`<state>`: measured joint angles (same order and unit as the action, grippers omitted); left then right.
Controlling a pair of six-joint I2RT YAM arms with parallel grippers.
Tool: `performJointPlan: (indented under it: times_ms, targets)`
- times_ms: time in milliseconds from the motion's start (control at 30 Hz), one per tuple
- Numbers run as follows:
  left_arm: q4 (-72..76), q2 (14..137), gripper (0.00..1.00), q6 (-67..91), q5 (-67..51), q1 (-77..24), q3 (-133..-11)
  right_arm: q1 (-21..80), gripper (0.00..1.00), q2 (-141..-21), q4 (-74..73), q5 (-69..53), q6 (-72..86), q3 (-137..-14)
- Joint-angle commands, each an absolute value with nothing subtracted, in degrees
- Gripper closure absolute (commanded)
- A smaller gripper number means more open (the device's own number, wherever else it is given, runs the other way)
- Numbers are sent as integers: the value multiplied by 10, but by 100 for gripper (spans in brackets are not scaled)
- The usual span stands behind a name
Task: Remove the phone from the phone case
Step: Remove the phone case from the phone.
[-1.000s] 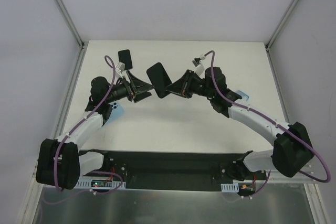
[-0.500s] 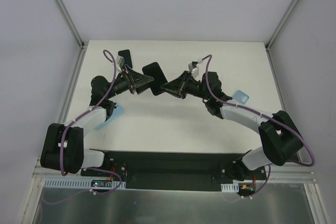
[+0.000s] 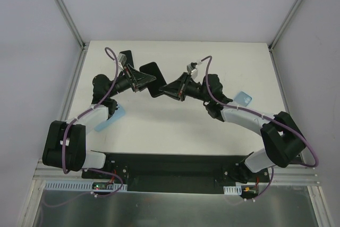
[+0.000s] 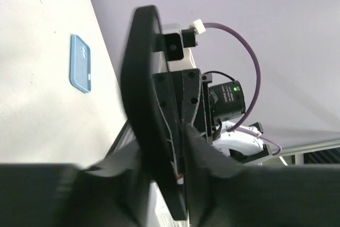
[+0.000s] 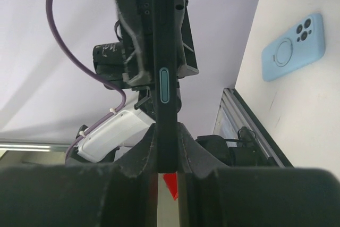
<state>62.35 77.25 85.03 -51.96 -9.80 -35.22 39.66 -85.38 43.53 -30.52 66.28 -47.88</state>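
Cased phone: black, lifted off the white surface, upper centre of the top view, tilted, pinched from both sides.

Left gripper: jaws clamped narrow on the cased phone's left edge; seen edge-on in the left wrist view.

Right gripper: jaws clamped narrow on the lower right edge; seen edge-on in the right wrist view, with a teal side button facing the camera.

Blue case, left: flat on the surface, lower left of the grippers, partly under the left arm.

Blue case, right: flat on the surface, right of centre, beside the right arm.

Black flat item: on the surface, upper left, kind not clear.
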Motion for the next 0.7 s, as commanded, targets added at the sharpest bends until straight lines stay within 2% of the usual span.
performJointPlan:
  times_ms: [0,67,133,200,233,267,300,333,367,433,667]
  targets:
    - [679,767,83,852,-522,-105,-374,409,99,-846,502,-320,669,-497]
    - [679,767,100,856,-522,-105,-375,410,99,-847,495,-323,667,-498]
    - [679,767,100,857,-525,-105,-378,410,99,-845,457,-328,648,-507]
    - [678,768,100,858,-531,-105,-382,408,77,-826,397,-326,598,-514]
    - [679,767,100,859,-533,-105,-383,408,68,-813,300,-306,568,-520]
    - [679,767,100,860,-538,-105,-386,410,53,-775,230,-287,532,-543]
    - [679,766,100,860,-540,-105,-387,412,45,-755,156,-256,486,-561]
    - [678,763,100,862,-540,-105,-387,417,41,-737,23,-181,409,-581]
    - [674,763,100,862,-541,-105,-388,429,38,-710,-31,-146,372,-619]
    - [664,760,100,858,-545,-105,-393,436,37,-694,-115,-82,320,-640]
    - [635,750,100,844,-548,-105,-399,460,38,-699,-176,-39,272,-680]
